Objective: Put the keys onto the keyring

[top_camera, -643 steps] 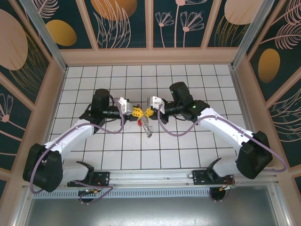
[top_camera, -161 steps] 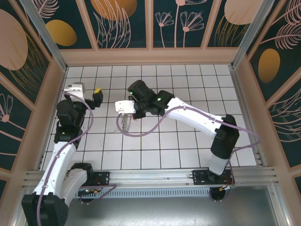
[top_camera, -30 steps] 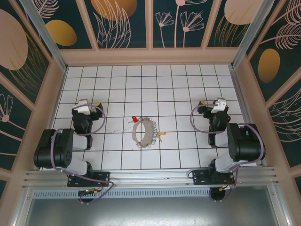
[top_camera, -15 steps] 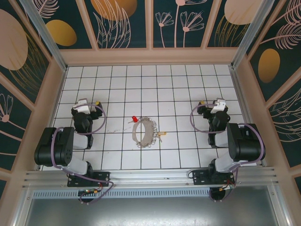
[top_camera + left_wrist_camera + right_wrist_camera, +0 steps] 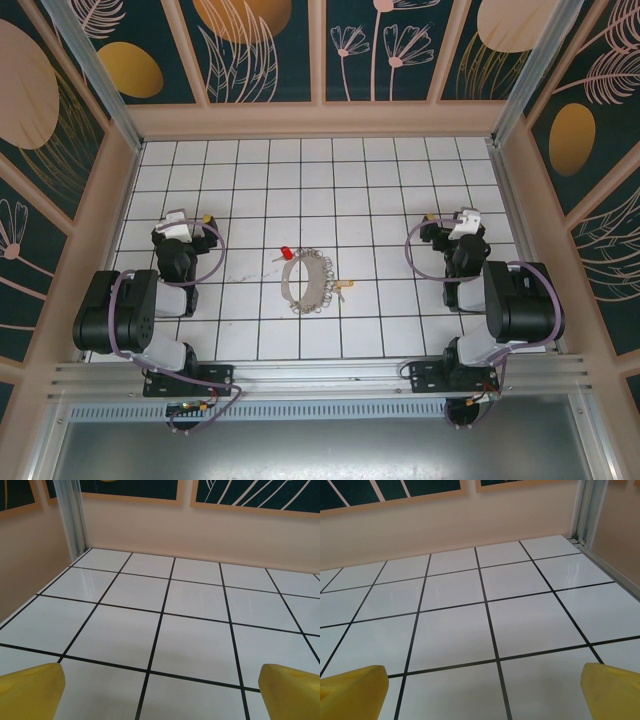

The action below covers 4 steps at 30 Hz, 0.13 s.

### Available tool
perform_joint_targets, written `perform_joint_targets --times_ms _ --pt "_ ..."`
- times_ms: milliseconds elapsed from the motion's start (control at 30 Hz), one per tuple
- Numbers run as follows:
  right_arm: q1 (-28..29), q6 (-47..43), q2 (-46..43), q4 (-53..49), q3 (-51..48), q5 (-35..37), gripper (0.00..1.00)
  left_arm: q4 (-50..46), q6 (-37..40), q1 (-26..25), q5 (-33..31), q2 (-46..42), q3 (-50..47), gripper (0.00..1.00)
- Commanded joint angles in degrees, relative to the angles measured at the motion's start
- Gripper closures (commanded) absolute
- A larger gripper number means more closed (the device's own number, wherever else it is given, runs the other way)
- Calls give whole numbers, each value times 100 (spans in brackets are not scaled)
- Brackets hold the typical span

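The keyring (image 5: 291,285), a thin silvery wire ring with a small red-headed key at its upper left and several dangling silvery pieces, lies flat on the white tiled floor midway between the arms. A tiny brass key (image 5: 345,285) lies against the ring's right side; whether it is threaded on the wire I cannot tell. My left gripper (image 5: 188,219) is folded back at the left, about three tiles from the ring. It is open, with yellow fingertips (image 5: 31,690) wide apart over bare tile. My right gripper (image 5: 449,217) is folded back at the right, also open, fingertips (image 5: 615,690) spread over bare tile.
Beige walls with dark flower panels close in the floor (image 5: 380,180) on three sides. An aluminium post (image 5: 74,515) stands in the far left corner and another (image 5: 587,510) in the far right one. A metal rail (image 5: 320,375) runs along the near edge.
Over the last second nothing has moved. In the oldest frame both grippers met over the keyring at the centre; now both arms are folded back at the sides and the ring lies alone.
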Motion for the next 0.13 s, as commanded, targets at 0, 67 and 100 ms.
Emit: perform_joint_targets --times_ms 0,67,100 --pt "-20 59 1 136 65 -80 1 336 33 -25 -71 -66 9 1" --pt "-5 52 -1 137 65 -78 1 355 39 -25 -66 -75 -3 1" --pt "-9 48 0 144 61 -80 1 355 39 -25 -66 -79 -3 1"
